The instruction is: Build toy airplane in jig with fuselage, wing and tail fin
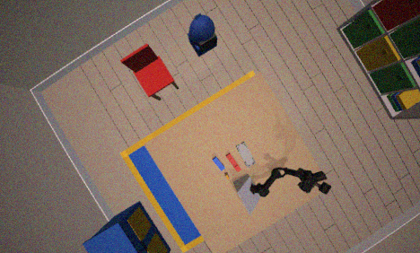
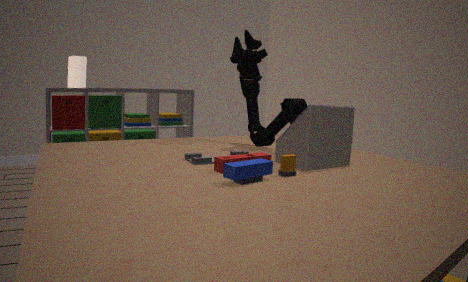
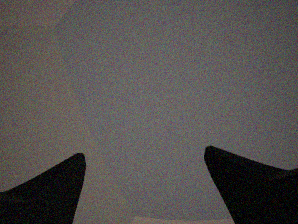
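In the exterior view, taking twelve o'clock as straight away from the camera, a dark slanting bar (image 2: 454,254) is cut off at four o'clock. Nearest on the desk (image 1: 201,135) (image 2: 184,225) is the blue block (image 1: 218,163) (image 2: 248,170), presumably the wing, raised on a dark support mostly hidden beneath it. At its three o'clock stands the small orange piece (image 1: 226,175) (image 2: 288,163), likely the tail fin, on a dark foot. Just behind the blue block lies the red block (image 1: 233,161) (image 2: 229,161), apparently the fuselage, partly covered by it and outside the cradle (image 1: 245,154) (image 2: 202,160), whose low dark parts show towards eleven o'clock. Its sockets are too blurred to make out. A grey box (image 1: 250,197) (image 2: 329,137) at two o'clock hides the arm's base. The pincer (image 1: 327,181) (image 2: 241,35) (image 3: 147,157) is spread and empty, high above the desk. Farthest off, a shelf unit (image 1: 387,33) (image 2: 86,115) stands at eleven o'clock, cut off in the top view.
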`<state>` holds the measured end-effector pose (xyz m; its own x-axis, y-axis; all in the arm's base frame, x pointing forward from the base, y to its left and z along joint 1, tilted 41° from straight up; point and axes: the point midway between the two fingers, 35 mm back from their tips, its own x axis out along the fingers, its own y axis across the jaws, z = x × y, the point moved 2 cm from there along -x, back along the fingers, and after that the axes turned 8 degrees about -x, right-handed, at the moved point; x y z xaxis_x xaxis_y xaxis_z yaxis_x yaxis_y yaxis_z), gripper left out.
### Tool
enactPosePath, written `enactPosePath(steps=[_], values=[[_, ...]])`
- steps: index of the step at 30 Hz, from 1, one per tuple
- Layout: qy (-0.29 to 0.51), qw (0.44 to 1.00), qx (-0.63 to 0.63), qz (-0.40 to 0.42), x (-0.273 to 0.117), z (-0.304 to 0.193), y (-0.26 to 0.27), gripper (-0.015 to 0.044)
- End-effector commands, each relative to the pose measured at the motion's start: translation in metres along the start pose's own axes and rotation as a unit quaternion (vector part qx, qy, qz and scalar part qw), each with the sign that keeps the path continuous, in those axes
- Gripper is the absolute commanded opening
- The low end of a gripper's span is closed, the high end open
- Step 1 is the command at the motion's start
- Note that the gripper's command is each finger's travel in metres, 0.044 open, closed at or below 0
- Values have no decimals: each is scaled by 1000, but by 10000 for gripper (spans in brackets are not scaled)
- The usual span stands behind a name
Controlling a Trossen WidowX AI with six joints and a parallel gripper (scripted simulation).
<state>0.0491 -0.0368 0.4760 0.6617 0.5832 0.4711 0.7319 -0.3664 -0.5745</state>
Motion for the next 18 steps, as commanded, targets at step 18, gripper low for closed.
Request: enactPosePath(steps=[18], values=[[-78, 895, 245, 365, 125, 152, 74, 440]])
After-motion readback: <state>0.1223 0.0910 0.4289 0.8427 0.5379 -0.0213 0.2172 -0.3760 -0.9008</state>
